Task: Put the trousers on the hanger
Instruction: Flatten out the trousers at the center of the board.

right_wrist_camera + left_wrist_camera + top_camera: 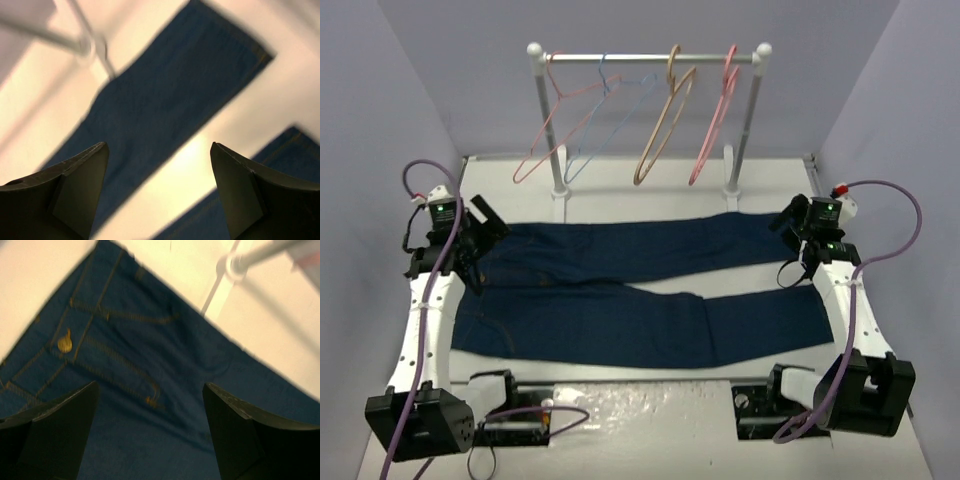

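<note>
Dark navy trousers (620,290) lie flat across the table, waist at the left and both legs running right. The tan hanger (660,135) hangs on the rack at the back, apart from them. My left gripper (487,223) hovers open over the waist end. In the left wrist view the fly, a brass button and orange stitching (120,360) lie beneath the left gripper (150,395), with nothing between its fingers. My right gripper (783,218) stands open by the far leg's hem. Its wrist view shows the right gripper (159,152) empty, over the pale gap between the two legs (165,95).
A white rack with a metal rail (650,58) stands at the table's back. It carries a pink hanger (555,130), a light-blue hanger (610,115) and another pink hanger (715,120) beside the tan one. Its posts (558,185) rise just behind the trousers. Walls close in both sides.
</note>
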### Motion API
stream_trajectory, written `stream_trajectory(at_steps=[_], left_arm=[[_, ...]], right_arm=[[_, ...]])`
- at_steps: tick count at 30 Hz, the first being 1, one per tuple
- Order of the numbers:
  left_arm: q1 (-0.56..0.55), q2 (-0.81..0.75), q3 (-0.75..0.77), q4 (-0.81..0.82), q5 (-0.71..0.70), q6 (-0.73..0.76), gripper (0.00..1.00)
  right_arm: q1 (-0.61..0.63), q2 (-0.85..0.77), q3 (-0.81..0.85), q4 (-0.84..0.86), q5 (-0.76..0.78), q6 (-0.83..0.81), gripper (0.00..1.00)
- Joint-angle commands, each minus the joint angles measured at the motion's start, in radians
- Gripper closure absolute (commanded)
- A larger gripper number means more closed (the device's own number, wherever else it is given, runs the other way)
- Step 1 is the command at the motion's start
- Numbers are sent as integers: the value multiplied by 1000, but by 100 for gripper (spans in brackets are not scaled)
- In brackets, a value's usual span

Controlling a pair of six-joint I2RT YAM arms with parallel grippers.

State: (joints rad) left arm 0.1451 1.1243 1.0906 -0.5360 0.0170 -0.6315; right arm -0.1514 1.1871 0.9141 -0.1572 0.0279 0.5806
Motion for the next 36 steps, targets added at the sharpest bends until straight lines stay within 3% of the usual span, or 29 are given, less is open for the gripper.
stream_trajectory(at_steps=[1, 4, 9, 15, 22, 25, 31, 36], left_arm=[[-106, -139, -152, -200, 10, -35, 18], [-161, -199, -291, -209, 67, -103, 18], [-223, -270, -455, -130, 29, -206, 18], [-223, -145, -559, 24, 34, -246, 18], [-198, -31, -547, 149, -7, -259, 19], [-178, 9, -532, 165, -8, -273, 19], [-174, -17, -402, 52, 5, -248, 19], [-170, -149, -285, -199, -129, -238, 16]], right_arm=[[113, -93, -173, -115, -74, 85, 20], [141, -141, -277, -115, -112, 123, 20], [145, -189, -405, -95, -130, 151, 20], [59, -58, -473, -12, -179, 162, 20], [-176, 54, -423, 65, -206, 102, 20], [-219, 92, -391, 99, -216, 129, 20], [-174, 20, -311, 96, -199, 120, 20], [10, -159, -291, -10, -103, 100, 19]])
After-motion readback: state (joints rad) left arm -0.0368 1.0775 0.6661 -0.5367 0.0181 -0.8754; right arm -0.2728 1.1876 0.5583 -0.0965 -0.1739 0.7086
